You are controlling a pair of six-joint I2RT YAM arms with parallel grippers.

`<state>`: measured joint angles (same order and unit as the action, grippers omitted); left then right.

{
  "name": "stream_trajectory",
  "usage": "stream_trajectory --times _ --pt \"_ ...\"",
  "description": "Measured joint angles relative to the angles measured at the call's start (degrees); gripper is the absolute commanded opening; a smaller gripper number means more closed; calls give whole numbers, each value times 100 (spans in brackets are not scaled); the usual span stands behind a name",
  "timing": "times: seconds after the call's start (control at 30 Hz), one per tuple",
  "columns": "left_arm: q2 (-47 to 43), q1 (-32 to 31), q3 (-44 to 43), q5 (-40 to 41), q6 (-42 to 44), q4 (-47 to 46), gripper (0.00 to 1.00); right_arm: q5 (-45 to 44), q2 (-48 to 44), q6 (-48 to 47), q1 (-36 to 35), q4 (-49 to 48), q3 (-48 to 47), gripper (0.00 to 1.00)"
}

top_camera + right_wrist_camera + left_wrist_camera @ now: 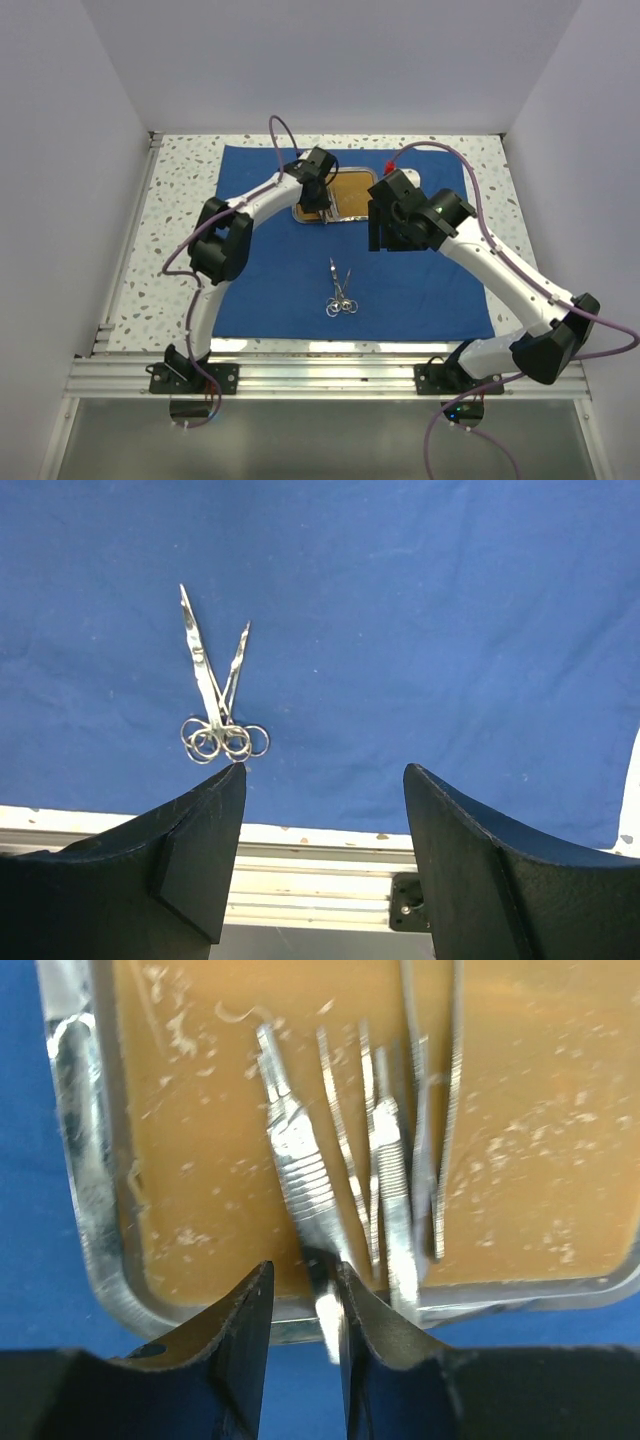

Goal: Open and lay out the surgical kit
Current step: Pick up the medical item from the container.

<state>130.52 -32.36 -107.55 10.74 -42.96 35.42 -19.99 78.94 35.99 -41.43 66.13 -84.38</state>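
Left gripper first: its black fingers sit close together with a narrow slot between them, right at the tray's near rim. In that slot is the near end of the silver serrated-grip scalpel handle. It lies against one finger with a sliver of gap on the other side, so it's bracketed, not clearly clamped. The scalpel handle's long axis runs straight away from the claw, from the tray's near rim toward its far rim, so your fingers close across the thin width. Judgement: squeeze, then lift up and back over the rim.

Next out, the small rounded-rectangle steel tray with its orange-brown floor. It holds the scalpel handle plus several more thin silver instruments just to their right, lying roughly parallel, some touching. Exact count is hard to tell. Watch you don't drag a neighbour.

Right gripper: spread wide, nothing in it, hovering off the tray's right near corner over the royal-blue cloth wrap, which lies open and flat under the tray. Past those fingers, on the cloth on the tray's near side and well apart from it, lie two silver ring-handled instruments, crossed, with rings away from the tray and tips toward it. Your left arm is nearer the tray's contents.
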Motion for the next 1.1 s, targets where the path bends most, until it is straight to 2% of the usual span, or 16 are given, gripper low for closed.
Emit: stream_trajectory --times 0.3,0.77,1.1 --pt "-317 9 610 57 -55 -162 31 4 149 -2 28 -7 13 67" --pt "-315 9 590 -55 13 -444 33 13 503 -7 59 13 -173 66" --pt "-125 9 122 -76 52 -345 30 17 629 -11 133 11 -214 66"
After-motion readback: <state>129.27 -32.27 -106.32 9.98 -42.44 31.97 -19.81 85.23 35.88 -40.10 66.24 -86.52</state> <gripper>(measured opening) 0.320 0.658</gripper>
